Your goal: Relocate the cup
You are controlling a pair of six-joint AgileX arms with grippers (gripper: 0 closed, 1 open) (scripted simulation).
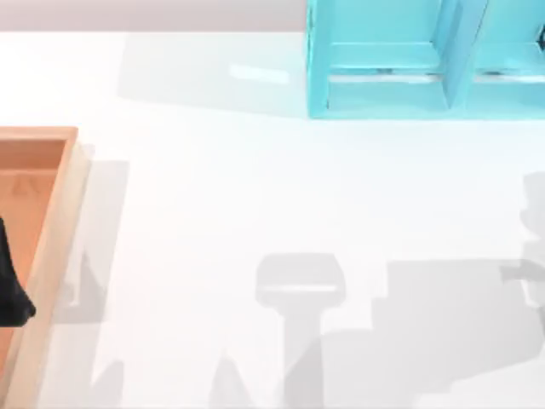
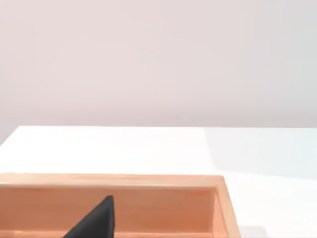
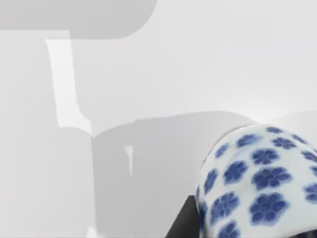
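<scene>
ok so the cup (image 3: pixel 257 183), white w/ blue flower print, sits right up against the right wrist cam, close enough that it has to be at the right gripper. There's a dark bit just under/beside it, prob part of a finger, but I can't tell from this whether the fingers are closed on the cup or just next to it, so no call on the grip. Below it is plain white table (image 1: pixel 255 213) w/ blocky shadows, so my guess is the cup is up in the air over the table's right part, mid-carry, not set down anywhere yet. In the top view there's a teal shelf unit (image 1: pixel 387 64) at the far edge, right of center, 2 bays visible, looks like the obvious drop spot for a relocate but that's a guess. Wooden tray (image 1: pixel 47 247) is at the left edge of the table, and the left gripper (image 1: pixel 10 294) hangs over it as a dark shape; its wrist cam shows 1 dark fingertip (image 2: pixel 96 220) above the tray's inner wall. Can't tell its opening either. It looks parked there, prob to keep out of the right arm's way.
</scene>
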